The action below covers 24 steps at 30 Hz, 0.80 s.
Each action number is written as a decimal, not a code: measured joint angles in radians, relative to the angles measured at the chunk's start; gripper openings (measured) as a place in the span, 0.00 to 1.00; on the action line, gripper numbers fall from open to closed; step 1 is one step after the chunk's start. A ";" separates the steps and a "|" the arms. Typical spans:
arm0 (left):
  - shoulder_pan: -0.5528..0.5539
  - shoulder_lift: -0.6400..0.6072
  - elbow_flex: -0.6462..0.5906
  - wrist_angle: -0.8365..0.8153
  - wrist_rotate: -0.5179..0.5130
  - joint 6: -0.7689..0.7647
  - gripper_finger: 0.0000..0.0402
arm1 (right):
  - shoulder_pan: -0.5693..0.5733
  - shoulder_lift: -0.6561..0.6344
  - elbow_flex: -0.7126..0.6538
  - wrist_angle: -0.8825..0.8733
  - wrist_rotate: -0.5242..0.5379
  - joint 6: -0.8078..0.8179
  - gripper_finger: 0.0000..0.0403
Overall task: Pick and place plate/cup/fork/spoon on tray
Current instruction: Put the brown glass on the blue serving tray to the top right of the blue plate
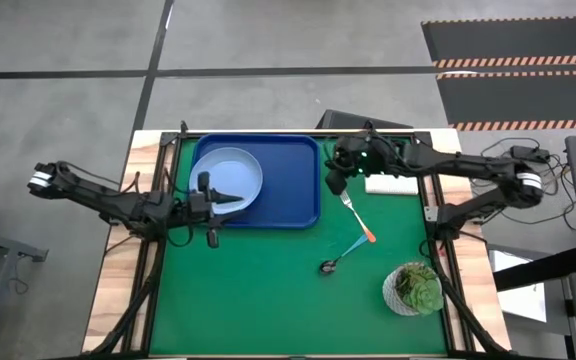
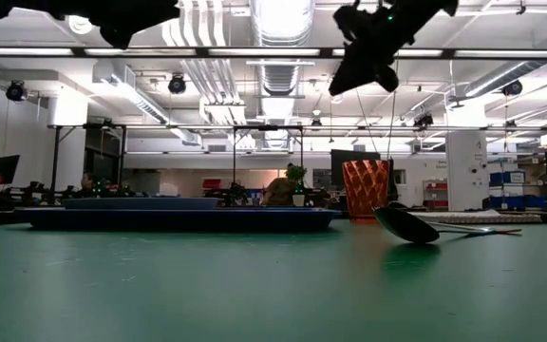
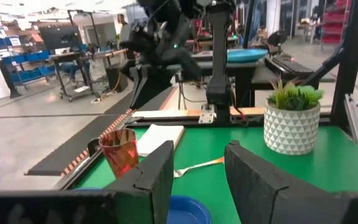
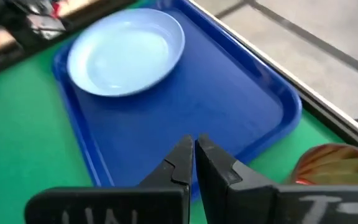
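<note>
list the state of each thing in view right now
round pale-blue plastic plate: lying on the tray
dark-blue rectangular plastic tray: holds only the plate
reddish translucent plastic cup: upright on the table, off the tray
orange-handled metal fork: flat on the table
blue-handled metal spoon: flat on the table
left claw: open, empty
right claw: shut, empty

Grey concrete floor point(image 1: 268, 40) is spreading around the green-topped counter point(image 1: 268, 300), crossed by dark seams. A black mat with orange-striped edges point(image 1: 513, 60) is lying off to one side. Overhead, long fluorescent lights point(image 2: 283, 14) and silver ducting point(image 2: 202, 57) are running along the ceiling. Workbenches and blue bins point(image 3: 17, 56) are filling the workshop beyond.
</note>
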<state>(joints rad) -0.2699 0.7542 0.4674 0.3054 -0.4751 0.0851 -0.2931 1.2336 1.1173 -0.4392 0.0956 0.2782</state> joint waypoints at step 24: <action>0.000 0.022 -0.017 0.001 0.000 0.000 0.31 | -0.213 0.258 0.107 -0.210 0.089 0.060 0.42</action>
<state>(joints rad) -0.2699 0.7767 0.4503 0.3061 -0.4751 0.0847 -0.5064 1.4913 1.2243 -0.6489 0.1847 0.3387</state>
